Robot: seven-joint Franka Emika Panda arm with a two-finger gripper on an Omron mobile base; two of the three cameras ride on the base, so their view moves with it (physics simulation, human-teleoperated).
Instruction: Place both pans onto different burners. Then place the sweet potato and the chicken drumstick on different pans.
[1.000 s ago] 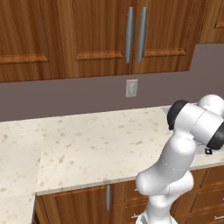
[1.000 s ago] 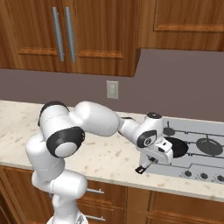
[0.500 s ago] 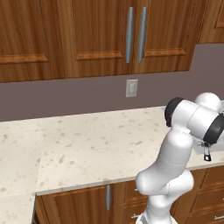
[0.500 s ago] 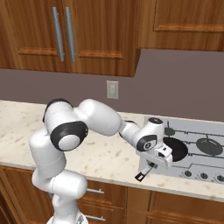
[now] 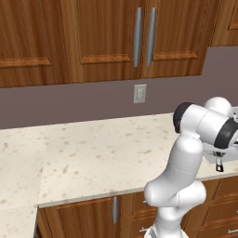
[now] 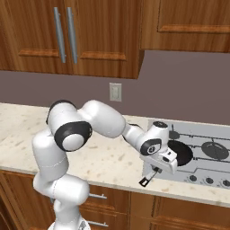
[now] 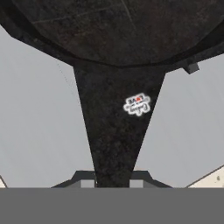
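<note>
The hand [image 7: 112, 181] is clamped on the handle of a black pan [image 6: 179, 152], whose bowl looks bare and sits over the near left burner of the grey cooktop [image 6: 211, 165]. The handle pokes out past the cooktop's edge. Another burner [image 6: 214, 149] lies right of it.

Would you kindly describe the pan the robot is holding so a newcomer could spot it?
Find the grey steel cooktop at the counter's right end. The pan sits over its front-left corner, round and black, its long handle poking past the cooktop's edge, clamped in the gripper.
</note>
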